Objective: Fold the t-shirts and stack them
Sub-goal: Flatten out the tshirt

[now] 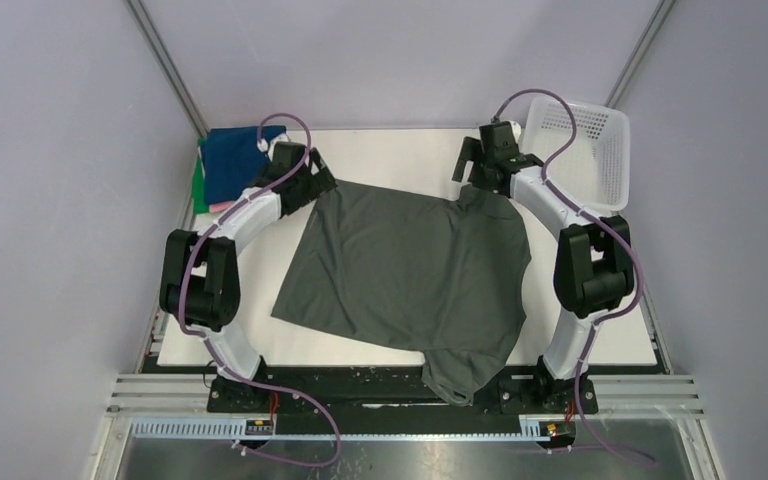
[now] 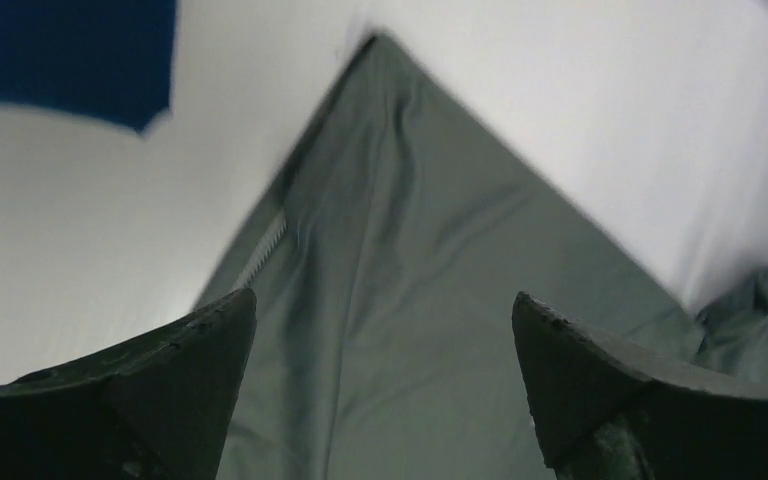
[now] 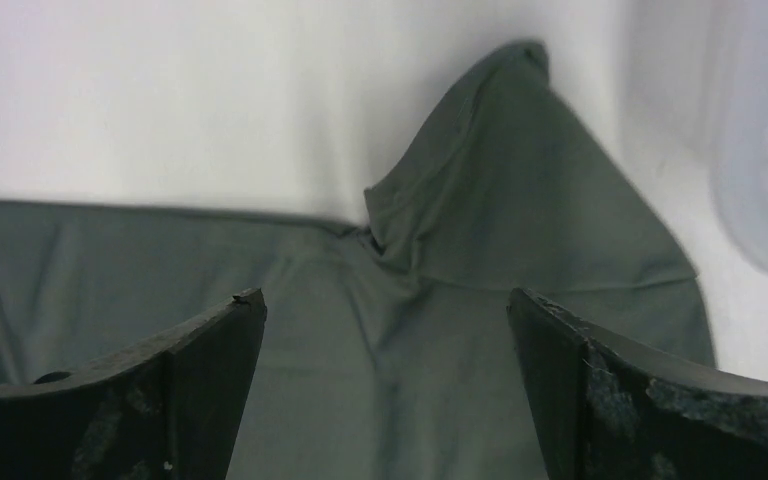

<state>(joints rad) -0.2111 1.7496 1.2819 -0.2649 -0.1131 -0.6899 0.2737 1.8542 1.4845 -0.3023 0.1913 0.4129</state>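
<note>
Grey-green t-shirt (image 1: 410,265) lies across the white surface (image 1: 390,150). Left pincer (image 2: 385,310) and right pincer (image 3: 385,305) hang spread over its far corners.

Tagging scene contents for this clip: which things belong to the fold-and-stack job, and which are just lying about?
Part of the job:
- dark grey-green t-shirt, spread on the table
- folded navy t-shirt, far left corner
- left gripper and right gripper, both open over the grey-green shirt

Just lying about:
- white mesh basket, far right corner
</note>
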